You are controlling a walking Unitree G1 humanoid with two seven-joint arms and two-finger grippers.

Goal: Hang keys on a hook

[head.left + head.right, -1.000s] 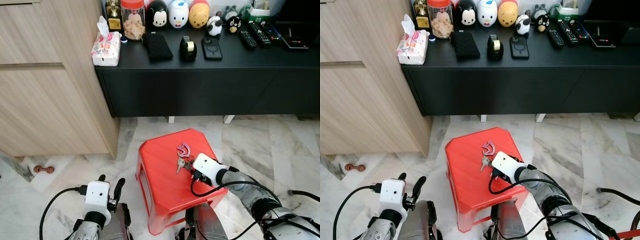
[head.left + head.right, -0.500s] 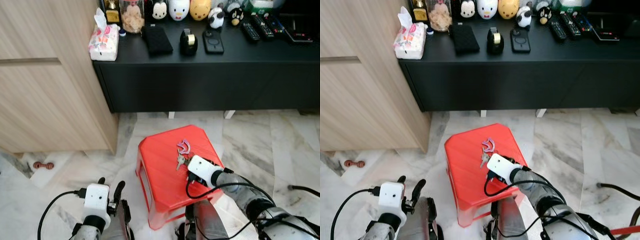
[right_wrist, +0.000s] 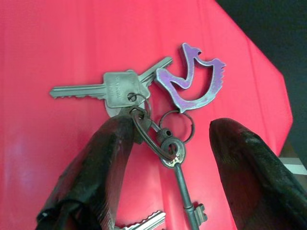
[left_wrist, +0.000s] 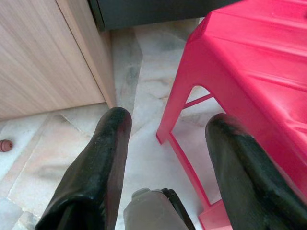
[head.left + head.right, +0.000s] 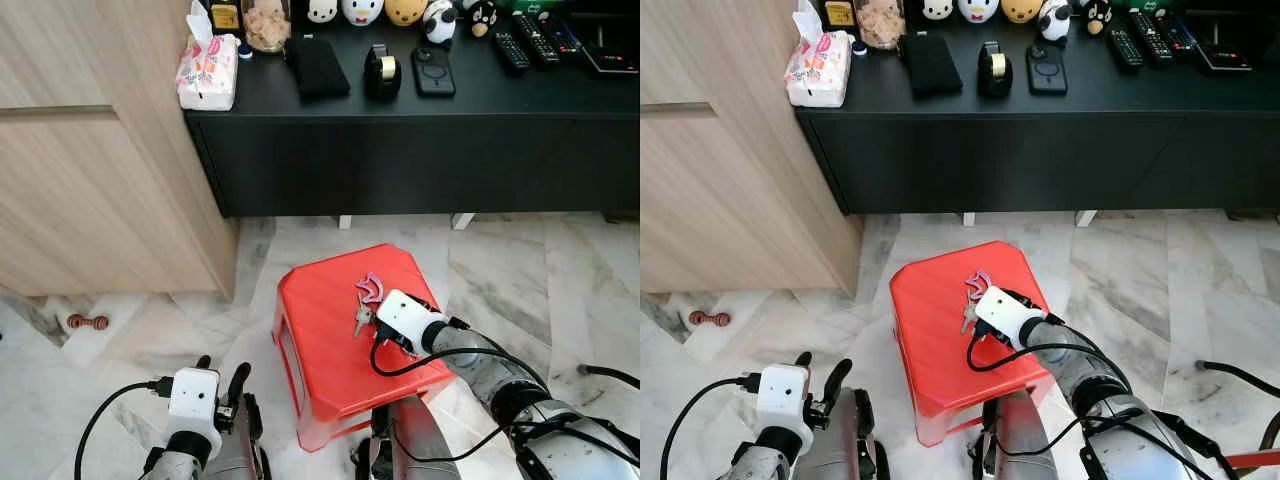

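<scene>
A bunch of keys (image 3: 144, 108) with a purple bird-shaped fob (image 3: 194, 84) lies on the red plastic stool (image 5: 330, 350). My right gripper (image 3: 165, 158) is open just over the keys, one finger on each side of the ring, not closed on them. In the head view the right wrist's white housing (image 5: 404, 318) sits right beside the keys (image 5: 362, 316). My left gripper (image 4: 165, 158) hangs open low beside the stool's leg, holding nothing.
A black low cabinet (image 5: 420, 150) stands behind the stool, carrying a tissue pack (image 5: 208, 72), tape dispenser (image 5: 380, 75), phone and remotes. A wooden cupboard (image 5: 100, 160) is at the left. A small brown object (image 5: 87, 322) lies on the marble floor.
The camera has tilted, so the whole scene has shifted. My right gripper has stayed over the keys, barely moving. The keys have not moved.
</scene>
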